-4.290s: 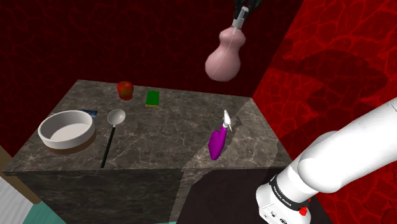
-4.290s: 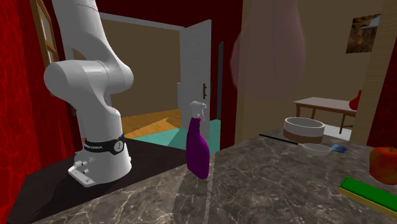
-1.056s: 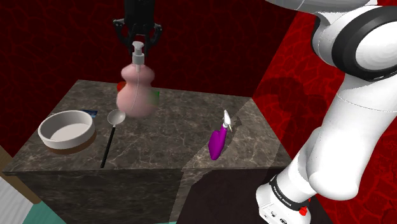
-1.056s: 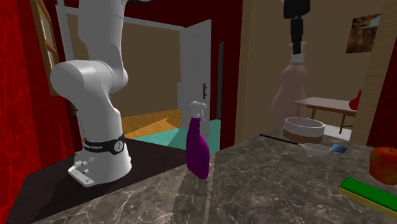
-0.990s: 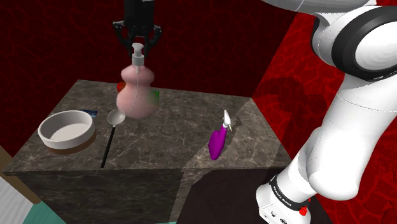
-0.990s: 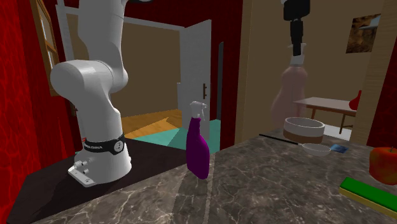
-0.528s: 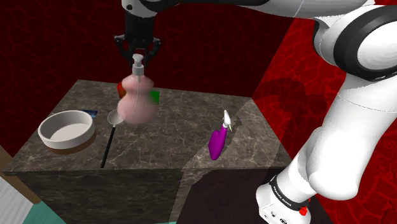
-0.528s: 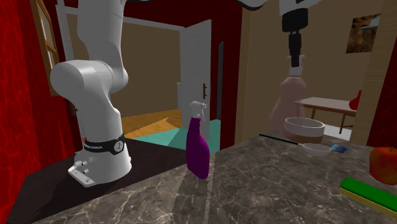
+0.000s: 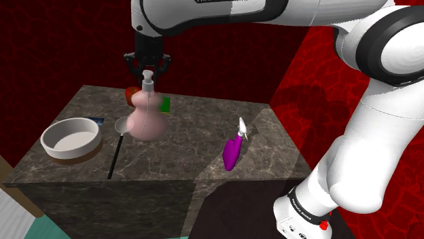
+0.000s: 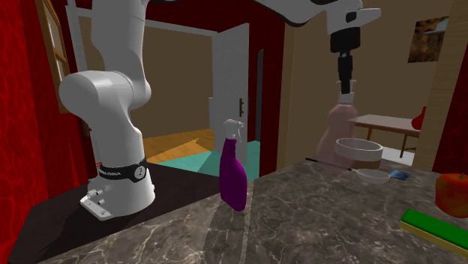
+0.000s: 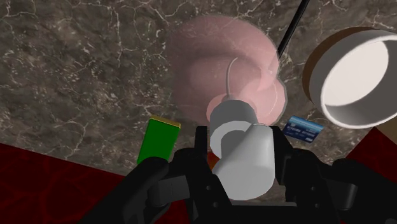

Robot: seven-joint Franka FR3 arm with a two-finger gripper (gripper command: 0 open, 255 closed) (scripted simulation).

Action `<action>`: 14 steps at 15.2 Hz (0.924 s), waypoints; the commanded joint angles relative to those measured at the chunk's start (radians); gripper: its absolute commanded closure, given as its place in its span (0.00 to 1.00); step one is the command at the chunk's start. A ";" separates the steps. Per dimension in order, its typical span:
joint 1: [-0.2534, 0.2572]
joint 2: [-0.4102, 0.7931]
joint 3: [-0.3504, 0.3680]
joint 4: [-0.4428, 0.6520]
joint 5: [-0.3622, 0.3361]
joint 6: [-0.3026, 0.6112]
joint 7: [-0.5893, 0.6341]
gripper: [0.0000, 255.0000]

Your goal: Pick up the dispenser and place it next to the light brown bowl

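Right now your fingers (image 11: 202,145) are closed narrowly on the white pump head (image 11: 245,153) of the dispenser (image 9: 146,119), clasping it from both sides, so the gripper (image 9: 147,66) carries the pink, bulb-shaped body hanging upright beneath it. Holding it by the top leaves the wide base free to land flat. The dispenser hangs above the marbled counter (image 9: 197,146), near the bowl (image 9: 51,144) yet apart from it, with the spoon (image 9: 115,155) lying between them. I judge you must lower it clear of that spoon.
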 commanded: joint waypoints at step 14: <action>-0.002 0.016 -0.004 -0.087 -0.011 0.104 0.013 1.00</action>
